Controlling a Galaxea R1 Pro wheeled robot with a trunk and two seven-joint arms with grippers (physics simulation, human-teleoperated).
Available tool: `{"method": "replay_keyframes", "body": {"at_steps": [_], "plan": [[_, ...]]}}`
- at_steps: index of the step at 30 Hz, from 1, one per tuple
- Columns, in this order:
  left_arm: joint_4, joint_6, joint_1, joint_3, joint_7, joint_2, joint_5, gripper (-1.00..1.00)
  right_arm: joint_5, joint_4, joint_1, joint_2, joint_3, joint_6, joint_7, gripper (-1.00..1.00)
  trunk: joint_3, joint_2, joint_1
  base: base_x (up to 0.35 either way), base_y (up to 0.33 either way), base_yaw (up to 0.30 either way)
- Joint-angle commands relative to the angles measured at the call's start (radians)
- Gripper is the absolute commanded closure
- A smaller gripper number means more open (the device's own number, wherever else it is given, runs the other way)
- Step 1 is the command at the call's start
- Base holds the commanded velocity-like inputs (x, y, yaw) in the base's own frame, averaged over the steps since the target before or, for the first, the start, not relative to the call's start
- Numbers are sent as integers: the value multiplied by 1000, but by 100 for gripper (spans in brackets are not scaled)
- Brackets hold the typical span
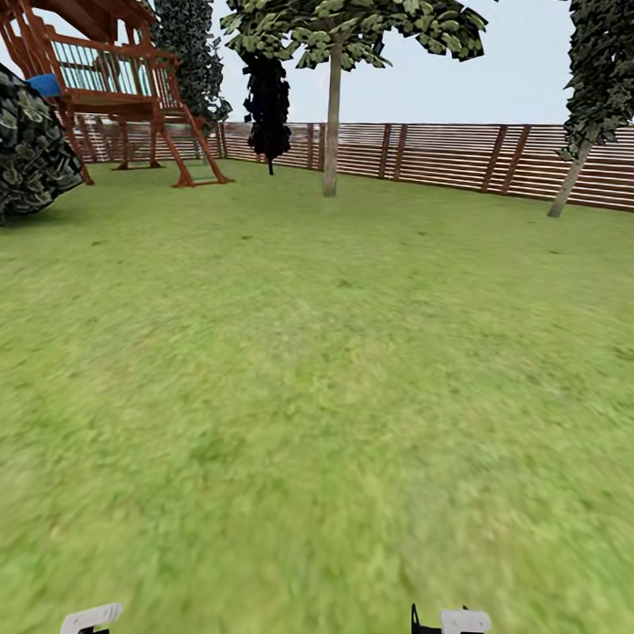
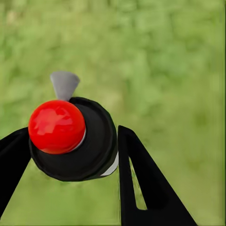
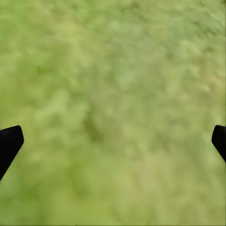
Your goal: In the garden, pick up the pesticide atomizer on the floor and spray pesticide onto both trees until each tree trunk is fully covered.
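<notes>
In the left wrist view my left gripper (image 2: 70,157) is shut on the pesticide atomizer (image 2: 75,141), a black round body with a red ball top and a grey nozzle, held above blurred grass. My right gripper (image 3: 113,141) stands open over bare grass, its black fingertips (image 3: 9,143) far apart. In the head view a tree with a straight grey-brown tree trunk (image 1: 333,126) stands far ahead at the centre, before the fence. A second tree with a leaning trunk (image 1: 568,184) stands at the far right. No white specks are visible on either trunk.
Wide green lawn (image 1: 315,372) stretches ahead to a brown slatted fence (image 1: 451,155). A red-brown wooden play tower (image 1: 115,81) and a dark shrub (image 1: 26,147) stand at the far left. A dark narrow conifer (image 1: 268,105) rises left of the centre tree.
</notes>
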Motion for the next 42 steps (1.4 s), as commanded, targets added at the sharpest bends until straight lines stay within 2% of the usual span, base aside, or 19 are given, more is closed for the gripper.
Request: {"method": "replay_keyframes", "body": {"at_steps": [1, 42], "plan": [[0, 0, 0, 0, 0, 0, 0, 100, 0, 0, 0, 0, 0, 0, 0, -100, 0, 0, 0, 339, 0, 0], [0, 0, 0, 1, 0, 0, 0, 100, 0, 0, 0, 0, 0, 0, 0, -100, 0, 0, 0, 339, 0, 0]]}}
